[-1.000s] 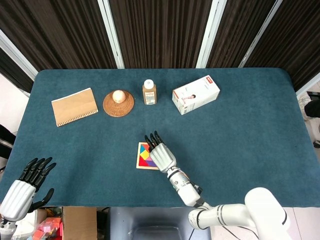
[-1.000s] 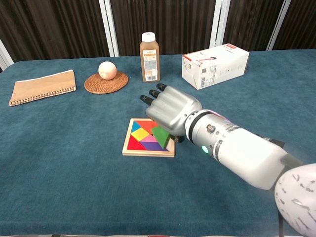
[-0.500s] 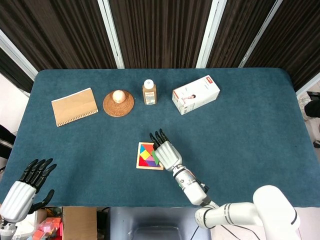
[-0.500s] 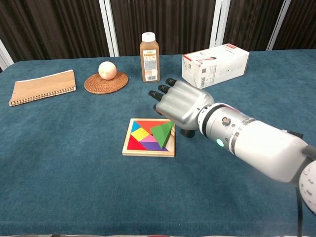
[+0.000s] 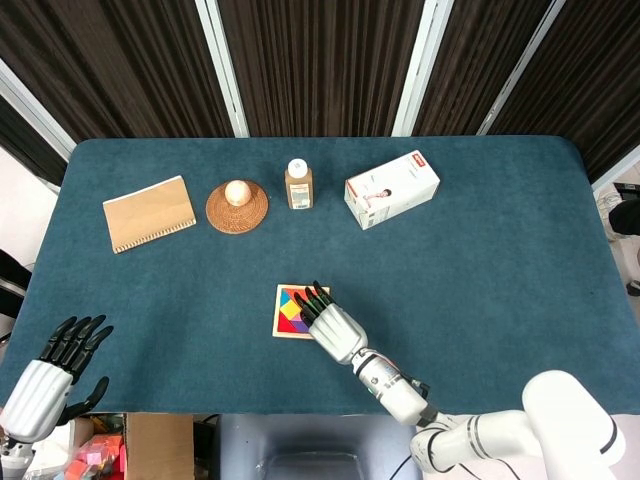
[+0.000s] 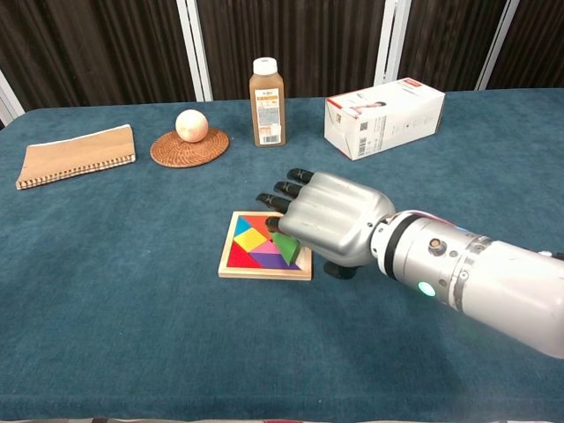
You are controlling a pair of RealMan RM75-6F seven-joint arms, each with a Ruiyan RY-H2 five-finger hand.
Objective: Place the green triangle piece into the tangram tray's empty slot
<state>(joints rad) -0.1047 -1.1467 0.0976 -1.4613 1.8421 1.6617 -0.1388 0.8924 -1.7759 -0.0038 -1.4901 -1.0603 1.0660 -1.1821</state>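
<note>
Robot's right hand (image 6: 330,218) poised over the tangram tray (image 6: 236,267) on a blue-covered table (image 6: 132,317)

The fingers (image 6: 284,188) reach flat across the tray's right side, partly covering the green triangle piece (image 6: 284,241), which shows just under the palm at the tray's right edge among the red, yellow and purple pieces; whether the hand grips or merely covers the piece cannot be told from either view. The left hand (image 5: 48,375) hangs off the near left corner of the table, holding nothing, its dark fingers apart. Along the far side sit a tan notebook (image 6: 76,155), a ball (image 6: 191,125) on a woven coaster (image 6: 188,149), a brown bottle (image 6: 267,91) with a white cap, and a white box (image 6: 384,117)
</note>
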